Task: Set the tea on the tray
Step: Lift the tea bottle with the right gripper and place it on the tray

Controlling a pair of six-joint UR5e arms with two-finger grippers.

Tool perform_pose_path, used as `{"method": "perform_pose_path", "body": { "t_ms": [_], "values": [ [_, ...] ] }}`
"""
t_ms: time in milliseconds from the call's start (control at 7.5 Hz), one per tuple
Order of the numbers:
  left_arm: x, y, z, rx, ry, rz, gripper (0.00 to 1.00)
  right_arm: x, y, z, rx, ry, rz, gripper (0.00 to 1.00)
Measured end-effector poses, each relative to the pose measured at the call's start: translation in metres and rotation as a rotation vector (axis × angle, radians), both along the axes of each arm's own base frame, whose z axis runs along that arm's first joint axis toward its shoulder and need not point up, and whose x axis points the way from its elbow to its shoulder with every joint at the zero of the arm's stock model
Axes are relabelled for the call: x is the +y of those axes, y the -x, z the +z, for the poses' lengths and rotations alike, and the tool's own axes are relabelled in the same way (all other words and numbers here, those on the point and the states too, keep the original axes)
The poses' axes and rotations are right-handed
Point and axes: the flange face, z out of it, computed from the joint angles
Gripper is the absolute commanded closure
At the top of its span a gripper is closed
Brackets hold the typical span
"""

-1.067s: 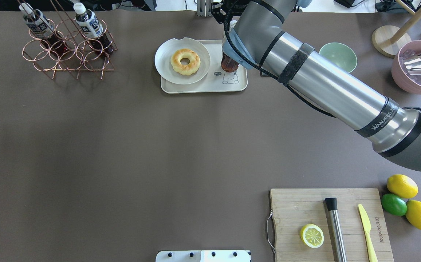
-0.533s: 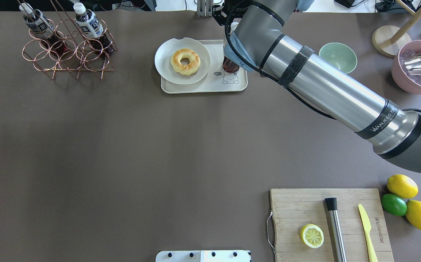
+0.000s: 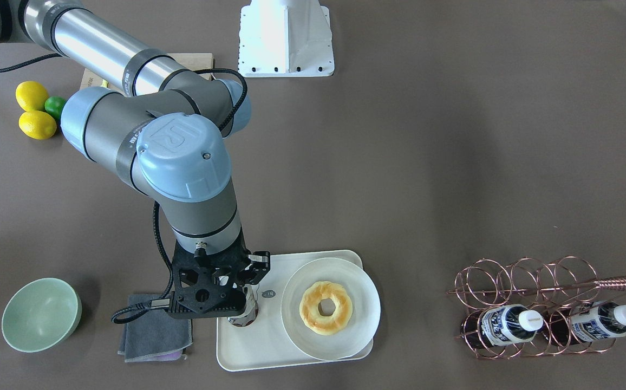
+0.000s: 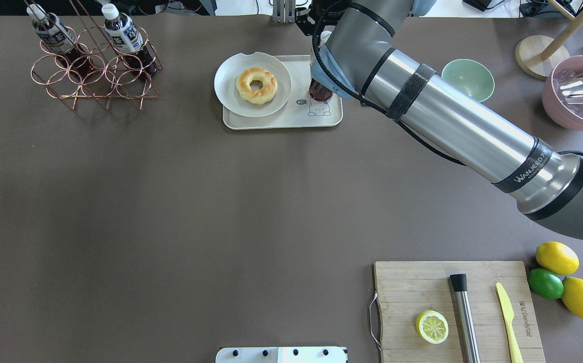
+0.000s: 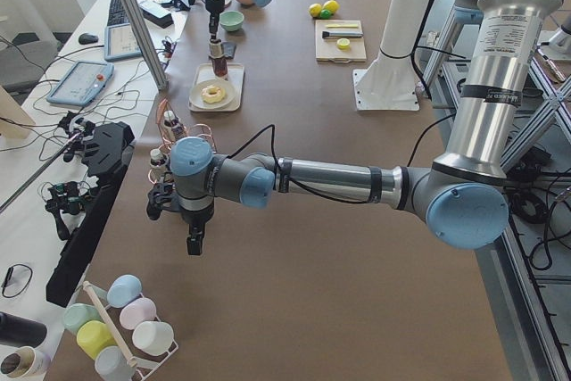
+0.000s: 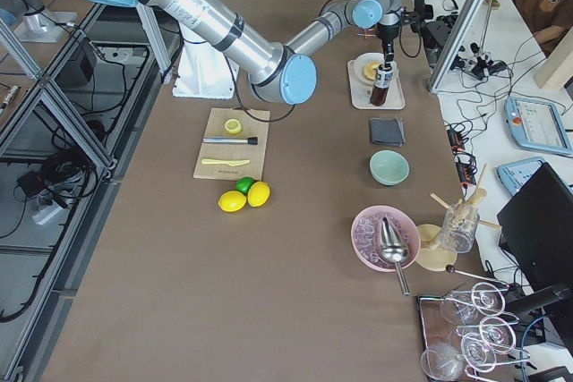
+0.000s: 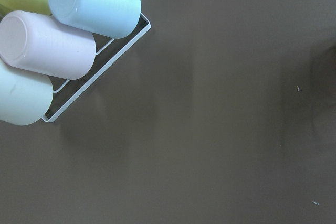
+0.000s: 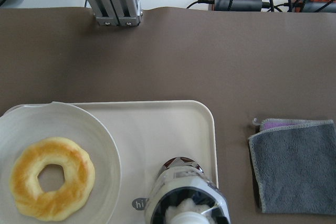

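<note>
The tea (image 4: 320, 91) is a small bottle of dark reddish liquid, upright on the right part of the cream tray (image 4: 281, 121), beside the drawn bear. My right gripper (image 3: 237, 303) is above it, shut on its top; its fingers are hidden by the wrist. The right wrist view shows the bottle (image 8: 186, 198) from above, over the tray (image 8: 173, 124). The front view shows the bottle's base (image 3: 242, 318) on the tray (image 3: 269, 352). My left gripper (image 5: 192, 240) hangs over bare table far off; I cannot tell if it is open or shut.
A white plate (image 4: 226, 85) with a doughnut (image 4: 256, 84) fills the tray's left part. Two more bottles lie in a copper wire rack (image 4: 95, 75). A grey cloth (image 3: 156, 330) and a green bowl (image 4: 468, 78) lie right of the tray. A cutting board (image 4: 407, 287) is near me.
The right arm's elbow and the bottle have hardly moved. The grip is unchanged.
</note>
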Motion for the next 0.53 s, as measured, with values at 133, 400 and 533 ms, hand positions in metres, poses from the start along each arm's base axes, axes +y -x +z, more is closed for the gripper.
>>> {"method": "perform_pose_path", "body": {
  "t_ms": [133,400,533],
  "values": [
    [-0.001,0.0,-0.001,0.0,-0.001,0.0,0.02,0.0,-0.002,0.001,-0.002,-0.001,0.002,0.0],
    [-0.003,0.0,-0.002,-0.001,-0.002,0.0,0.02,-0.003,-0.01,-0.004,-0.014,-0.002,0.006,0.0],
    [-0.004,0.0,-0.001,-0.001,-0.001,-0.001,0.02,-0.004,-0.022,-0.014,-0.037,-0.002,0.005,0.0]
  ]
}}
